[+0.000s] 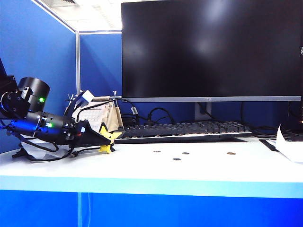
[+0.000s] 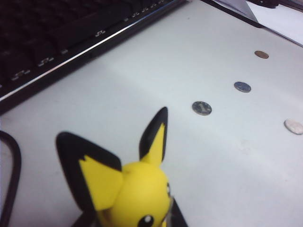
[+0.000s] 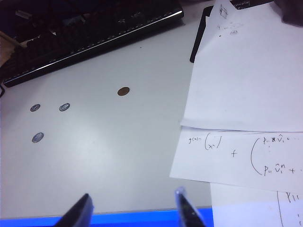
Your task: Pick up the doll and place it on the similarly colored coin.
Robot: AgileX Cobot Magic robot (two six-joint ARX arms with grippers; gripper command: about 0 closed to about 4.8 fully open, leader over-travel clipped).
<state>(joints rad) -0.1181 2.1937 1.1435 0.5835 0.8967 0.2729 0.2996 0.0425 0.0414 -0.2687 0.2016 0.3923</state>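
- The left tool (image 1: pixel 105 138) sits low at the left end of the white surface (image 1: pixel 199 168), its 2 dark tips flanking the doll (image 1: pixel 108 142); in the left wrist view the doll's (image 2: pixel 135 194) yellow head fills the foreground between those tips, so the tool reads as pinching the doll, though the contact points themselves are cropped out.
- The doll stands at the surface level, ears up, in front of the keyboard (image 1: pixel 189 130); whether its feet touch the surface or are just above it, I cannot tell.
- The coin (image 1: pixel 231 153), the brass one, lies well to the right, the farthest of 4 coins (image 2: pixel 261 54). The 3 grey coins (image 1: pixel 176 159) lie between doll and target.
- So the carry runs rightward along the surface, parallel to the keyboard's front edge, passing over the grey ones.
- The right tool (image 3: pixel 135 208) hovers with its 2 tips spread and empty, near the papers (image 3: pixel 241 94); it is nearer the coin (image 3: pixel 123 91), but the doll is on the left arm's side.
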